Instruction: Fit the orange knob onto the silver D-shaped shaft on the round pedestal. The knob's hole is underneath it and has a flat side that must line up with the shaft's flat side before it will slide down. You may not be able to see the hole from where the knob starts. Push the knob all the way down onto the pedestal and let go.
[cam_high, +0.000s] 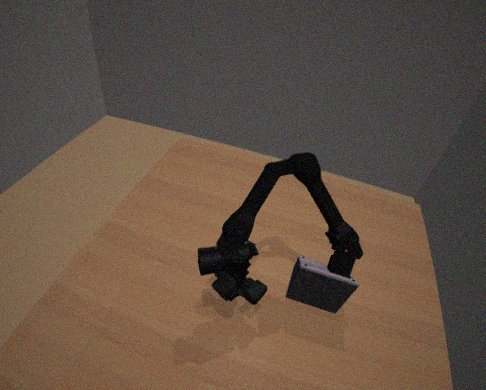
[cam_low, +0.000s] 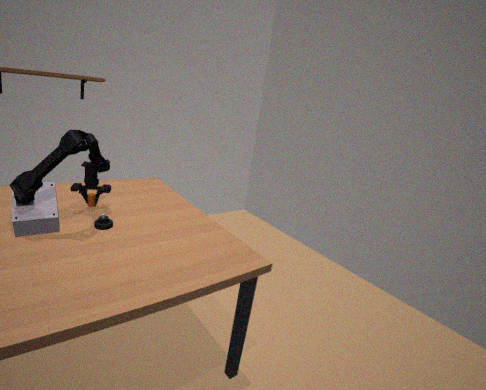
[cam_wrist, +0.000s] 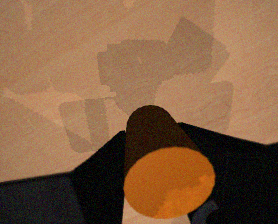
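The orange knob (cam_low: 91, 199) (cam_wrist: 170, 182) is upright between the fingers, its round top facing the wrist camera. My gripper (cam_low: 91, 203) (cam_wrist: 151, 132) is shut on its sides. In the exterior view the knob's lower end appears a little above the table. Its underside and hole are hidden. The dark round pedestal (cam_low: 103, 224) stands on the table just to the right of and nearer the camera than the knob, with the small silver shaft (cam_low: 103, 216) on top. The shaft's flat side is too small to make out. In the top view the arm hides knob and pedestal.
The arm's grey base box (cam_high: 320, 287) (cam_low: 35, 220) stands on the wooden table (cam_high: 150, 300) (cam_low: 150, 250), left of the gripper in the exterior view. A wall shelf (cam_low: 50, 74) hangs behind the table. Arm shadows fall on the wood around the knob.
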